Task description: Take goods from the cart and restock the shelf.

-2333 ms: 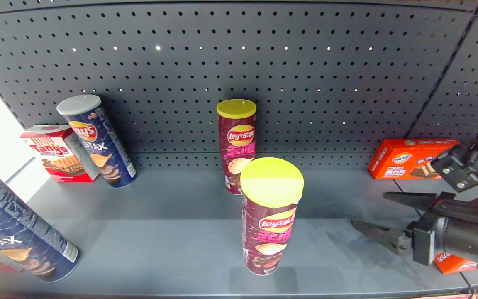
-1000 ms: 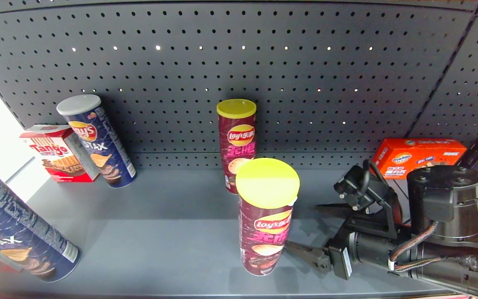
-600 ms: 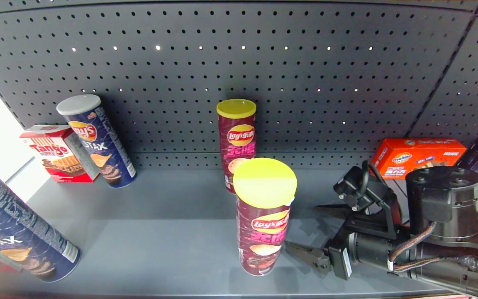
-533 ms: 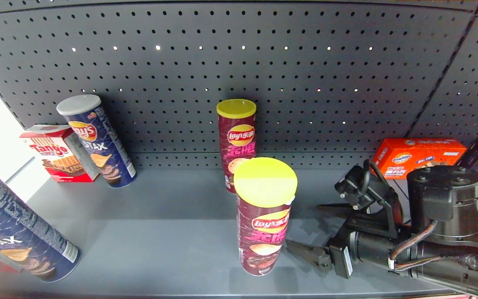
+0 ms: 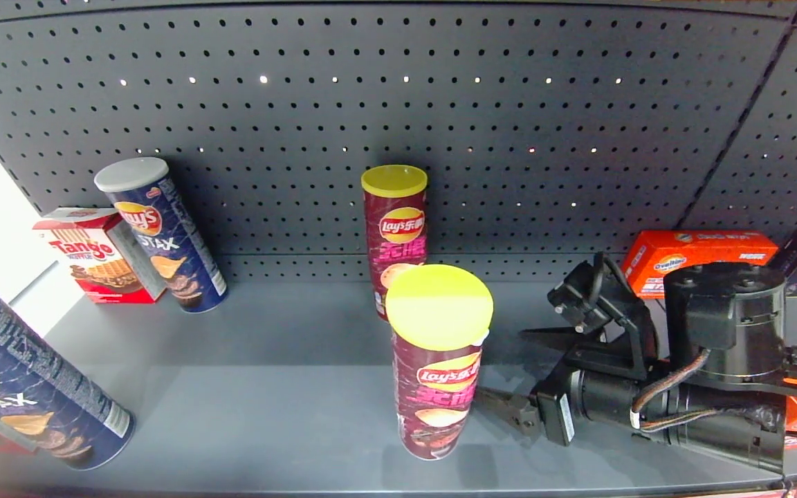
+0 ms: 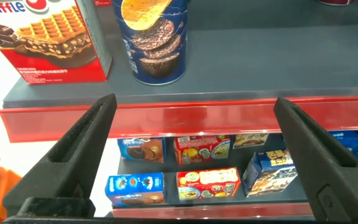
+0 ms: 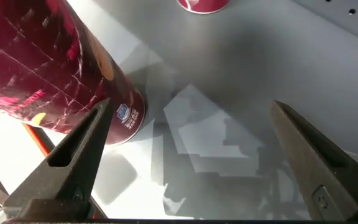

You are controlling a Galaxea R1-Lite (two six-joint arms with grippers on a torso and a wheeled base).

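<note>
Now right gripper (image 5: 513, 368) lies low over shelf (image 5: 267, 387), arm horizontal, jaws spread wide, nearer jaw just beside upright front maroon chips can (image 5: 438, 387). Left gripper (image 6: 194, 106) spread wide, facing shelf's front edge.

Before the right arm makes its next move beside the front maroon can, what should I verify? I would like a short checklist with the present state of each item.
1. Right pincer open and empty: ok, jaws spread, nothing between them.
2. Front maroon can upright on the shelf: ok.
3. Right pincer clear of that can: cannot tell; one finger ends right at its lower side.
4. Gap to the rear maroon can: ok; the right wrist view shows bare shelf in between.
5. Left pincer open and empty: ok.
</note>
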